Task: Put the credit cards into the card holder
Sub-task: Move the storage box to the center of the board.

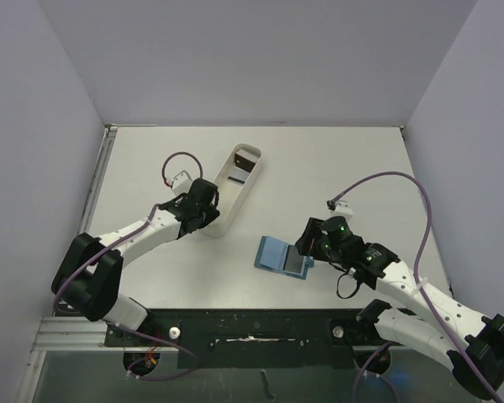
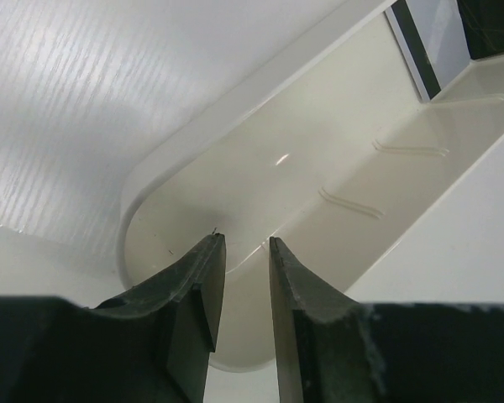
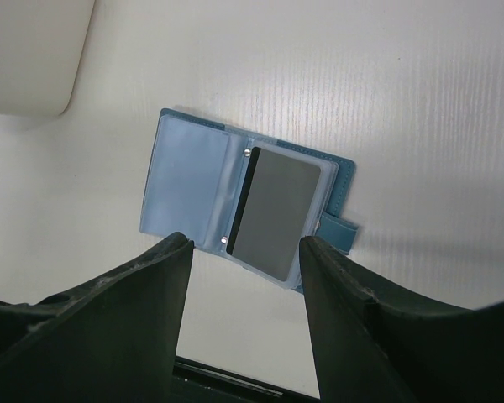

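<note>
The holder (image 3: 189, 180) lies open and flat on the table (image 1: 344, 168), close to my right arm, with its tab (image 3: 336, 228) on the outer side. I think it is laid open like this so that the clear pockets face up and a card can slide in. One grey card (image 3: 273, 210) with a black stripe lies on the leaf next to the tab. It is a little tilted, and its lower corner lies just inside the edge of the holder. I cannot tell if it sits inside a pocket or only on top. The right gripper (image 3: 245, 242) hangs just above this card with the fingers half open, and it grips nothing. I judge it is there to push the card in straight.

The left gripper (image 2: 247, 243) is over the near end of the tray (image 2: 319, 151) and points along it. Its fingers have only a narrow gap between them and hold nothing that I can see. The other cards (image 2: 416, 46) lie at the far end of the tray, well apart from the fingertips. I judge this arm is placed there to fetch the next one. The cards are thin and flat on the floor, so pinching one may be difficult.
</note>
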`<state>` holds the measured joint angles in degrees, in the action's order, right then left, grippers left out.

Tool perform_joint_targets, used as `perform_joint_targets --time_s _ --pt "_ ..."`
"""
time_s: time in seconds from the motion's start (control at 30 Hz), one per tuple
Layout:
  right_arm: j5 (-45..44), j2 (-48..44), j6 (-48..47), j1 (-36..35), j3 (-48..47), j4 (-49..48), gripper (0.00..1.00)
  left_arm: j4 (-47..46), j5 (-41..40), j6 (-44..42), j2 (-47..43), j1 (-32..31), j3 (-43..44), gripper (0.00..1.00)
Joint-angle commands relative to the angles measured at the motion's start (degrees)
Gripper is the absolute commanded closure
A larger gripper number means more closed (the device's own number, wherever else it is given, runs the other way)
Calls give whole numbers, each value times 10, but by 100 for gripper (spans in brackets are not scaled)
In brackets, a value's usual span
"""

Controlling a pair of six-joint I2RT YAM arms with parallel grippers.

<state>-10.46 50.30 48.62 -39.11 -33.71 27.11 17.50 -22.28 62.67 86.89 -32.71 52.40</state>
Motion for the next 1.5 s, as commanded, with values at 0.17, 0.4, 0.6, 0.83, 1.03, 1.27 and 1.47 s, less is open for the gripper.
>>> perform_joint_targets --time_s 0.17,0.4,0.6,0.83,1.03,1.27,1.47 --pt "0 -1 -10 -6 -15 -17 45 132 -29 29 -82 -26 -43 73" --pt "12 19 -19 -8 -24 -27 45 185 -63 59 -163 -34 -87 72" --pt "15 19 -20 -9 -24 -31 45 229 -101 64 -218 -30 -104 70" --pt "12 14 -21 -9 -23 -30 45 240 -104 44 -244 -18 -88 64" --pt "10 8 -23 -9 -22 -29 45 226 -102 11 -256 -19 -40 39" --pt "4 3 -29 -9 -19 -27 44 170 -85 -39 -244 -19 17 39" --pt "6 6 -30 -9 -20 -27 45 89 -74 -41 -198 -19 56 48"
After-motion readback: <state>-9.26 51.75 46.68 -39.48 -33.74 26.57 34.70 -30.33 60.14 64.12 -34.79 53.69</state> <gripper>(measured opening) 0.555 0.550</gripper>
